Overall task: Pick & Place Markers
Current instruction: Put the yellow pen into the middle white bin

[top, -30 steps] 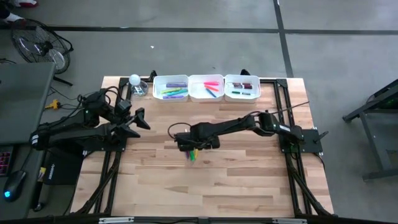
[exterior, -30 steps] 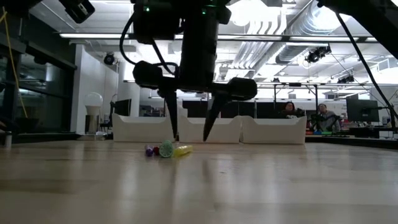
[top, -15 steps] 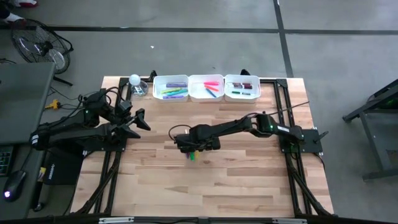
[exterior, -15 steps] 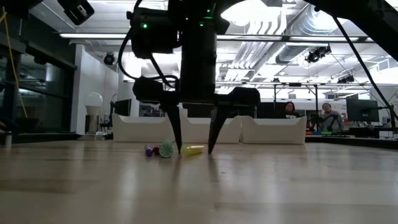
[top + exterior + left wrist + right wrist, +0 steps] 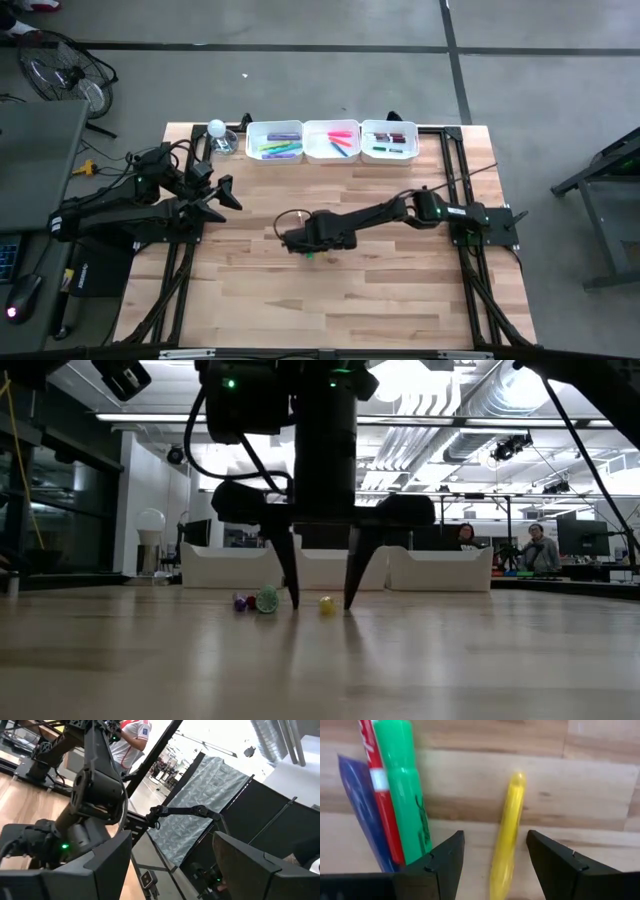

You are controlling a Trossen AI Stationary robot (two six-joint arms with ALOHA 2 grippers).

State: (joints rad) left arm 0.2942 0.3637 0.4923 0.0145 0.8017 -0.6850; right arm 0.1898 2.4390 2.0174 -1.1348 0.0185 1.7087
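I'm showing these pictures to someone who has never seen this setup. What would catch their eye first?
The right gripper stands at mid-table, its open fingers planted on either side of a yellow marker lying on the wood. Beside it lies a small cluster: a green marker, a red marker and a dark blue one. Three white trays of coloured markers line the far edge, while the left gripper waits open at the left side.

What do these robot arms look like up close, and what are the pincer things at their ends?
Both arms are black, jointed and strung with loose dark cables. Each end effector, the left end effector and the right end effector, is a pair of tapering dark fingers. A small green light glows on the right arm.
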